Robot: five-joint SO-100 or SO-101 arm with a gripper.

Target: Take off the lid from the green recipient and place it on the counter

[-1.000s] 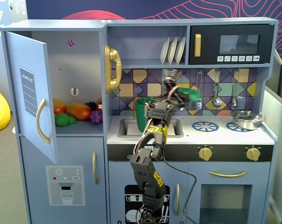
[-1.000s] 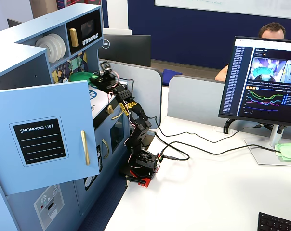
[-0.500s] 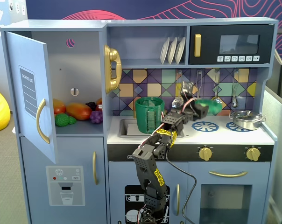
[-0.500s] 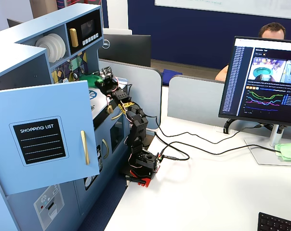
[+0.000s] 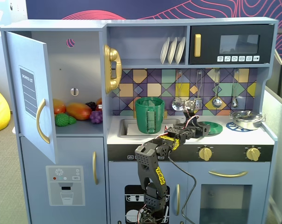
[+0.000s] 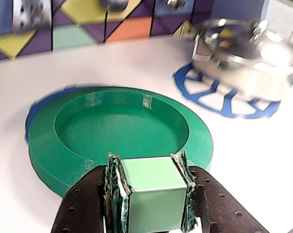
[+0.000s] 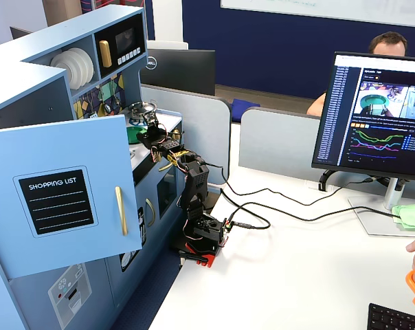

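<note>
The green lid (image 6: 115, 128) lies flat on the white counter (image 6: 248, 160), over a blue burner ring left of the silver pan. My gripper (image 6: 149, 167) is shut on its light green block knob (image 6: 151, 196), one pad on each side. In a fixed view the lid (image 5: 211, 127) sits right of the sink with the gripper (image 5: 197, 128) at its left edge. The green recipient (image 5: 149, 115) stands uncovered in the sink, its ribbed handle strip facing front. In the other fixed view the gripper (image 7: 148, 130) reaches over the counter; the lid (image 7: 132, 133) shows as a small green patch.
A silver metal pan (image 6: 248, 63) sits on the right burner ring (image 6: 219, 99), close to the lid's right; it also shows in a fixed view (image 5: 246, 119). Utensils hang on the tiled back wall (image 5: 197, 88). The cupboard door (image 5: 31, 93) at left stands open.
</note>
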